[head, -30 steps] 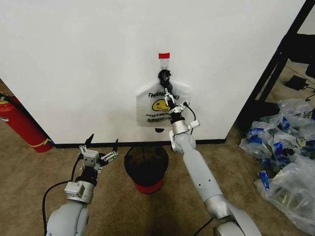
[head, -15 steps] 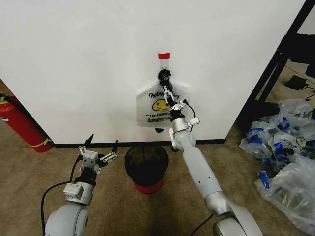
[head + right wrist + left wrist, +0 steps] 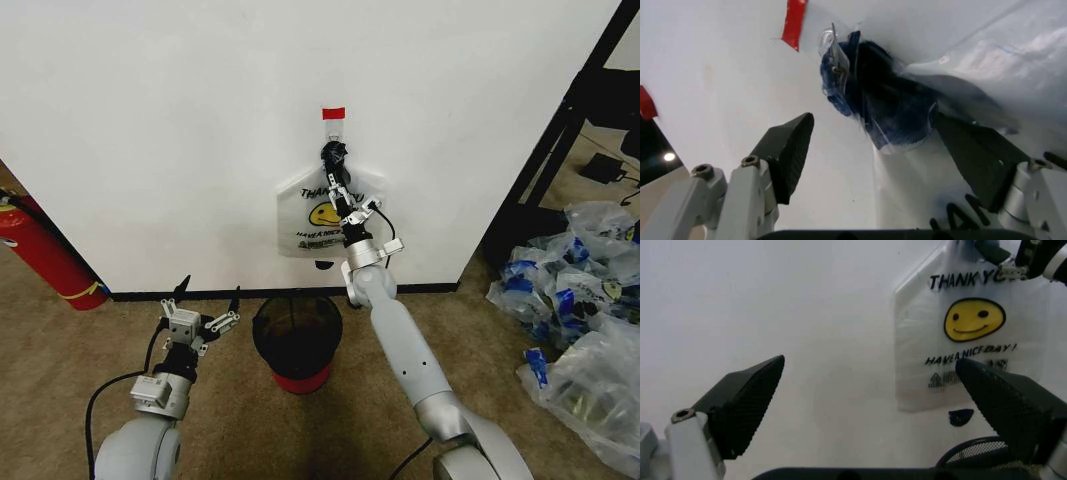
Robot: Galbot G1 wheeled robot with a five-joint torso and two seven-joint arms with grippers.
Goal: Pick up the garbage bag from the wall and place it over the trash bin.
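The garbage bag (image 3: pixel 318 220), whitish with a yellow smiley and "THANK YOU" print (image 3: pixel 973 335), hangs on the wall (image 3: pixel 180 130) from a small hook (image 3: pixel 830 47) under red tape (image 3: pixel 333 113). Its handles are bunched into a dark blue knot (image 3: pixel 890 107) just below the hook. My right gripper (image 3: pixel 337 183) is raised against the upper part of the bag, open, with one finger on either side of the knot (image 3: pixel 333 154) and just short of it. The black trash bin (image 3: pixel 262 340) with a red base stands on the floor below the bag. My left gripper (image 3: pixel 210 291) hovers open, low and to the left of the bin.
A red fire extinguisher (image 3: pixel 45 255) leans at the wall's left end. Heaped clear bags with blue labels (image 3: pixel 580 320) lie on the carpet at the right. A black frame (image 3: pixel 560 140) stands right of the wall. A black strip (image 3: pixel 400 289) runs along the wall's base.
My right gripper has crept slightly up and left along the bag toward the knot. The left arm has stayed almost still. The bag still hangs on the hook.
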